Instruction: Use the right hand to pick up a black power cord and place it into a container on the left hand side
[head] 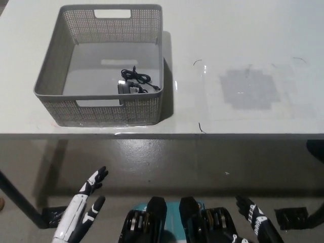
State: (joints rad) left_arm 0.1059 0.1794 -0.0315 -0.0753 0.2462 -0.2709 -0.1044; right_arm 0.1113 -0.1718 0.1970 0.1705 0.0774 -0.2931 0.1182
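Grey perforated plastic formed the basket [50, 81], which was set on the left part of the white counter [228, 40], near its front edge. Inside it, on the floor by the front right corner, the black cord [134, 81] was seen lying in a loose coil with its plug block beside it. The cord was wholly within the walls and nothing was touching it, so the placing part of the task was judged to be done. A darker square patch [249, 89] was visible on the counter to the right, well apart from the basket; a few thin marks lay near it, too small to identify.

Neither hand was over the counter. The white left hand [81, 210] was held low at the lower left, below the counter's edge, with the fingers spread apart and pointed upward and nothing held in them; it was still moving slowly, though the task gave it no work. The black right hand [255, 223] was seen only in part at the bottom right, also below the counter's edge and well apart from the basket. Its fingers appeared apart and empty. That low pose, clear of the counter, was taken to suit a lowered, idle arm.
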